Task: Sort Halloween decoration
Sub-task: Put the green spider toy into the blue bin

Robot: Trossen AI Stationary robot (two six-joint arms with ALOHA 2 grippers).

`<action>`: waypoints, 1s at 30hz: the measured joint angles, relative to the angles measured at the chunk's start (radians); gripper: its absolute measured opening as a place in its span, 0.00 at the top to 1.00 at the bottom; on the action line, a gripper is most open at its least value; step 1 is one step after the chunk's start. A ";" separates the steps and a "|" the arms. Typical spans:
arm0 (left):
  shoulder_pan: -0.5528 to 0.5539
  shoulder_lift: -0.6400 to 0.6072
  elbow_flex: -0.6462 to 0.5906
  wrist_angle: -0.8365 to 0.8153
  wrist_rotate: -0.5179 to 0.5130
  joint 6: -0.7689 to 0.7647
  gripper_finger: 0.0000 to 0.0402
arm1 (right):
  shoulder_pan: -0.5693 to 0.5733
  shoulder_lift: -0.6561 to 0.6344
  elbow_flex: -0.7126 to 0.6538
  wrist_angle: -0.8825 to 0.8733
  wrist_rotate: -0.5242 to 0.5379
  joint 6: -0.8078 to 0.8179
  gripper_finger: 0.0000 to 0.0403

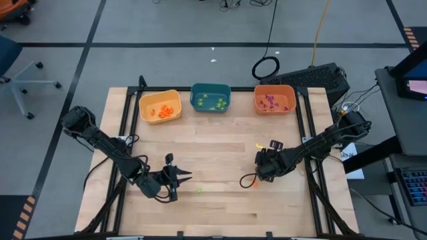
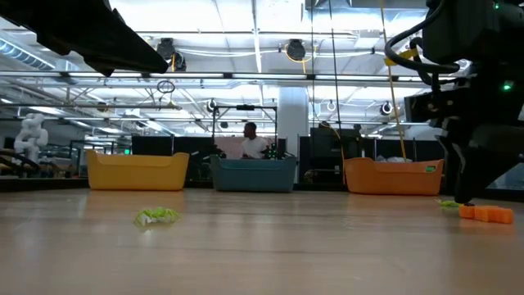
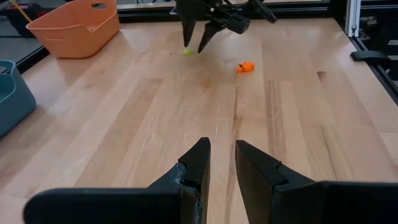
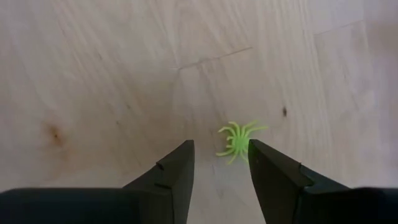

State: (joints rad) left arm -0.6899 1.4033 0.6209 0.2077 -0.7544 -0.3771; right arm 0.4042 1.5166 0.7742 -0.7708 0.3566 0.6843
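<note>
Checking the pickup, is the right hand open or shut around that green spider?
Open: the right hand is over the green spider, which sits just ahead of the gap, beside one fingertip.

Pale wooden table (image 1: 220,167), smooth and matt with visible grain; green spider (image 4: 236,140) looks like soft, glossy plastic.

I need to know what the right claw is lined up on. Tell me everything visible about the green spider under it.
The green spider is a tiny light-green trinket, plastic or rubbery by its look, with a small body and thin legs splayed outward. It lies flat on the bare wooden table, touching nothing else. The right claw hangs over it, open, the spider just ahead of the gap and beside one fingertip, not gripped.
</note>
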 joint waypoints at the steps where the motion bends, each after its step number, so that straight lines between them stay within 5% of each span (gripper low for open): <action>1: 0.000 0.000 0.000 0.000 0.000 0.000 0.81 | 0.000 0.000 0.000 0.000 0.000 0.001 0.66; 24: 0.000 0.000 0.000 0.000 -0.001 0.000 0.81 | 0.004 -0.003 -0.064 0.087 0.009 0.120 0.66; 30: 0.000 0.000 0.000 0.000 -0.001 0.000 0.81 | 0.004 -0.002 -0.064 0.094 0.003 0.120 0.74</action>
State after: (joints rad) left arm -0.6899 1.4029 0.6209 0.2080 -0.7555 -0.3771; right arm 0.4080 1.5143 0.7097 -0.6765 0.3594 0.8040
